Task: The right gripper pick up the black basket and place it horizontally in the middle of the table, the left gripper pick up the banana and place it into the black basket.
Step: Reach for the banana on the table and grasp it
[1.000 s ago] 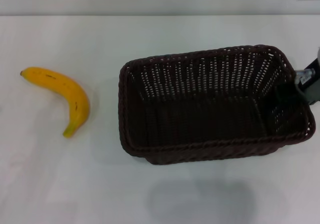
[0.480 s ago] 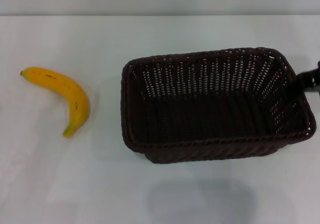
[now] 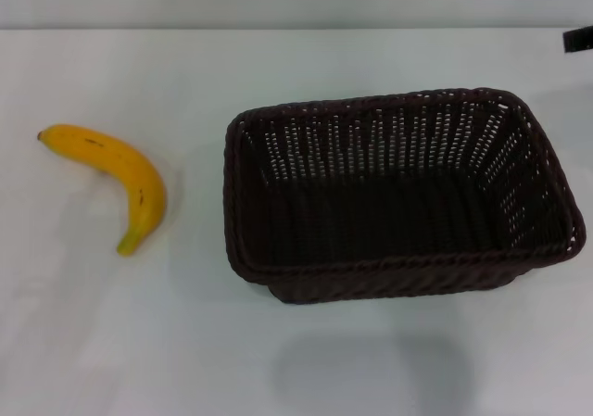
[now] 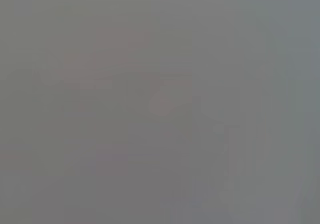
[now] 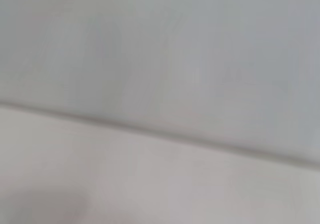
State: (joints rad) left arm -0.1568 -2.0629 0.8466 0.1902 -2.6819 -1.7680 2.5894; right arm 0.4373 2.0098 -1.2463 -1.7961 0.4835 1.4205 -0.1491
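- since the black basket already lies long side across the table with nothing touching it, the basket placement looks done — judged from how it sits now.
- right gripper: only a dark sliver shows at the far right edge of the head view, well apart from the basket, up and away from its right end; cannot tell whether its fingers are spread or pressed together.
- left gripper: not in view in the head picture; its wrist view shows only flat grey, so its state is unknown too.
- banana lies flat on the table, well apart from the basket on its left side, stem tip pointing away from the basket, curve bulging toward the far-right.
- step in hand, as i read it: left arm goes for the banana.
- to do it well — come down over the banana's thick middle, fingers spread across its short width, not along the curve.
- grip lightly; ripe skin probably bruises and may slip.
- lift clear above the braided rim before crossing, then release low inside the basket.
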